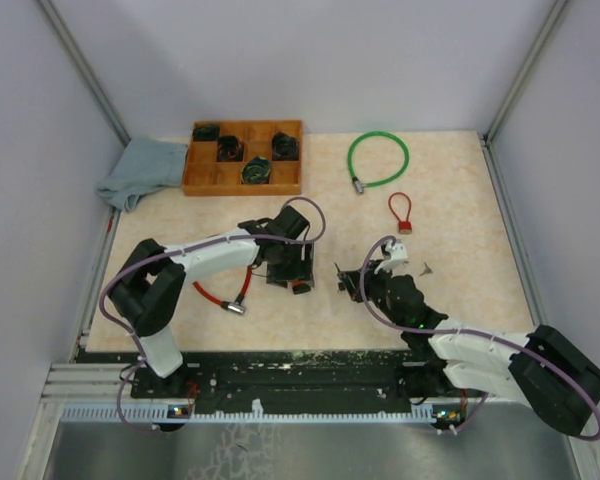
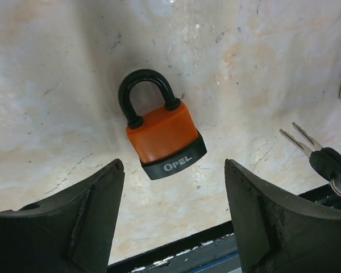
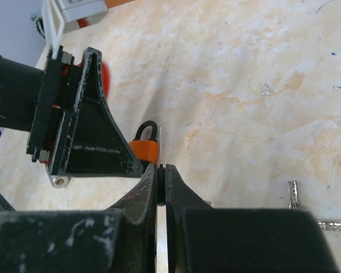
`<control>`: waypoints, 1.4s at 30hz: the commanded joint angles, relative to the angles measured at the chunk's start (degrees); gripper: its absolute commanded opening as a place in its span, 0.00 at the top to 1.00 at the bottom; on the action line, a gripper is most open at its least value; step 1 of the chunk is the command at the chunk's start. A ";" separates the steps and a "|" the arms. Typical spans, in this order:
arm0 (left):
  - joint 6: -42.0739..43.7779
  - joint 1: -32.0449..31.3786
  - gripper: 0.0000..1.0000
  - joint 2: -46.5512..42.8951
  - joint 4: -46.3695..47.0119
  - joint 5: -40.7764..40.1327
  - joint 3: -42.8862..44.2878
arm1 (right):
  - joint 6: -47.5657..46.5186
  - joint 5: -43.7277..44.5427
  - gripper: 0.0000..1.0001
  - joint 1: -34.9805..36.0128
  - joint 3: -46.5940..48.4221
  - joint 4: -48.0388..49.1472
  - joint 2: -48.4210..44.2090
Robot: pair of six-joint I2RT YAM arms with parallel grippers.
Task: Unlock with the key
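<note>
An orange padlock [image 2: 163, 136] with a black shackle and a black "OPEL" base lies flat on the table. My left gripper [image 2: 174, 170] hovers over it, open, its fingers [image 2: 96, 205] on either side just short of the lock's base, with nothing between them. My right gripper [image 3: 162, 168] is shut on the black head of a key, whose blade [image 3: 159, 139] points toward the padlock [image 3: 143, 149] from close by. In the left wrist view the key bunch [image 2: 324, 160] sits to the right of the lock. From above, both grippers [image 1: 292, 272] [image 1: 352, 283] meet at mid-table.
A wooden tray [image 1: 205, 180] holding several locks stands at the back left beside a grey-blue cloth [image 1: 140, 170]. A green cable lock [image 1: 377, 158] and a red one [image 1: 401, 212] lie at the back right. Another red cable [image 1: 215, 297] lies by the left arm. Loose keys [image 3: 307, 213] lie to the right.
</note>
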 commanded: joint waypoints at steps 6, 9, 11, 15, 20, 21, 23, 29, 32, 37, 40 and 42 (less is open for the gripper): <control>-2.22 -0.93 0.23 3.89 -7.35 -9.88 7.58 | -1.74 1.83 1.00 -0.52 -0.16 -1.04 -2.78; -3.19 -1.94 0.22 6.24 -9.26 -12.30 10.23 | -2.01 2.02 1.00 -0.55 -0.57 -1.04 -3.15; -3.73 -2.11 0.22 7.44 -9.81 -13.05 10.91 | -2.27 2.18 1.00 -0.55 -0.78 -0.93 -3.39; -4.90 -2.48 0.23 9.65 -10.55 -13.68 11.71 | -3.18 2.16 1.00 -0.54 -0.93 -1.22 -3.60; -5.53 -3.16 0.27 11.18 -11.09 -14.35 12.54 | -4.01 2.50 1.00 -0.55 -0.99 -1.64 -4.31; -5.70 -3.28 0.28 11.59 -11.60 -14.82 12.84 | -4.04 2.51 1.00 -0.55 -1.04 -1.68 -4.39; -6.13 -3.65 0.30 12.60 -12.73 -15.83 13.54 | -4.02 2.63 1.00 -0.55 -1.19 -1.43 -4.41; -7.36 -4.90 0.38 14.02 -16.20 -17.92 13.84 | -4.06 2.48 1.00 -0.54 -1.33 -1.75 -4.85; -7.86 -5.60 0.44 14.26 -17.16 -19.38 13.96 | -4.04 2.50 1.00 -0.55 -1.42 -1.72 -5.34; -7.86 -5.75 0.64 13.68 -20.09 -24.38 15.93 | -4.13 1.61 1.00 -0.53 -0.95 -2.29 -5.29; -7.91 -5.82 0.75 12.45 -24.99 -30.70 19.53 | -4.10 1.32 1.00 -0.47 -0.68 -2.20 -5.04; -7.83 -6.14 0.79 12.09 -28.49 -34.95 22.60 | -4.18 1.34 1.00 -0.47 -0.56 -1.88 -4.81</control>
